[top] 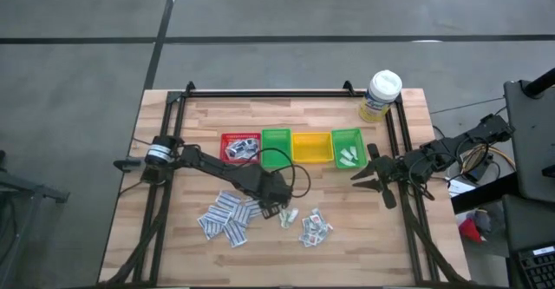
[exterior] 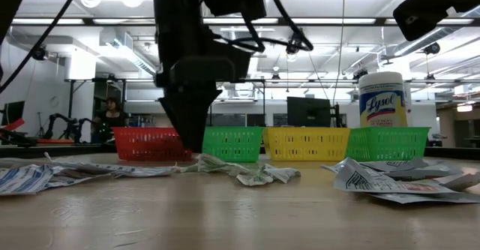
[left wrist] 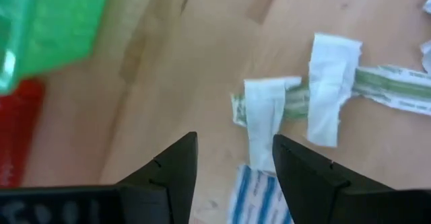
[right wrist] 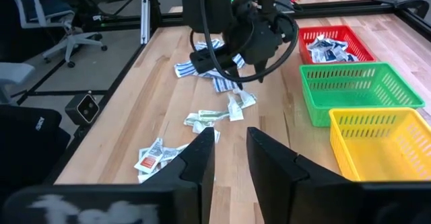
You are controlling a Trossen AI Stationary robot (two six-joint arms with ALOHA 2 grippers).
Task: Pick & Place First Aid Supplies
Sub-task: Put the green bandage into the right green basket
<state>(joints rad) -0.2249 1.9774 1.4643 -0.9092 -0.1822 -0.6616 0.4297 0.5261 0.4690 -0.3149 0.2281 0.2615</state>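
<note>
The left gripper (left wrist: 232, 167) hangs open and empty — a green-printed packet (left wrist: 337, 93) lies just ahead, its length crosswise to the fingers. The right gripper (right wrist: 231, 150) waits apart, part-open, empty.

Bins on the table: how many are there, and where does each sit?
4, in one row across the table's middle: red bin at the left end, then green bin, yellow bin, and a second green bin nearest the bottle. None looks hidden.
</note>
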